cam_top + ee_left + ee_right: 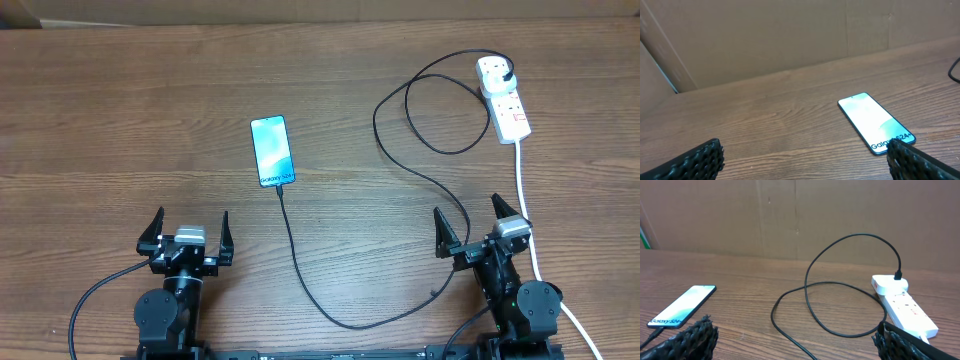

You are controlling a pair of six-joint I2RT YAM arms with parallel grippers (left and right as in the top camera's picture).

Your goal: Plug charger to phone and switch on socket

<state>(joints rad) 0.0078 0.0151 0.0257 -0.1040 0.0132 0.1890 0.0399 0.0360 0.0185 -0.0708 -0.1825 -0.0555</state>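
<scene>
- Overhead, item 1: I log the phone lying flat on the wooden tabletop, screen up and lit, a little left of centre and ahead of both arms.
- Overhead, item 2: the charger meets the phone's near short edge. It runs toward me, curves right, then loops up to the socket.
- Overhead, item 3: the socket lies at far right. The black plug sits in a white adapter in the socket's farther outlet, and the white cord trails back past the right arm.
- Overhead, item 4: the left gripper and right gripper sit at the near edge. Both have their fingers spread wide and hold nothing.
- Left wrist, item 1: the phone lies ahead and to the right, apart from the spread fingers, with the cardboard wall behind it.
- Right wrist, item 1: the phone is at left and the socket at right.
- Right wrist, item 2: the charger arches up from the black plug and loops across the tabletop between them.
- Right wrist, item 3: the fingers stand spread, clear of everything.
- Socket switch position: I cannot tell.
</scene>
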